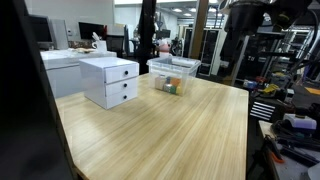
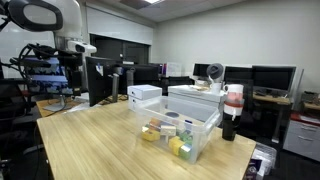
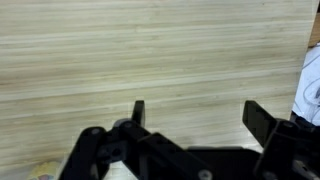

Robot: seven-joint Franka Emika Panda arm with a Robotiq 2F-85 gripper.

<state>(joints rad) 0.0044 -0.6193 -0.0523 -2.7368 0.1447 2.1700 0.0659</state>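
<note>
One claw (image 3: 197,108) | jaws wide (empty) | white object (image 3: 312,85) apart, at wrist-view edge

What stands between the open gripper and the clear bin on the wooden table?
Nothing visible does. The gripper hangs open above bare table, and the clear bin stands apart from it, with only wood showing between them.

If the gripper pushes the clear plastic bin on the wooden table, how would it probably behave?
The clear plastic bin looks thin-walled and holds only a few small items, so it is probably light. Being low and wide on the smooth table, it would likely slide rather than tip. Its loose contents may shift.
</note>
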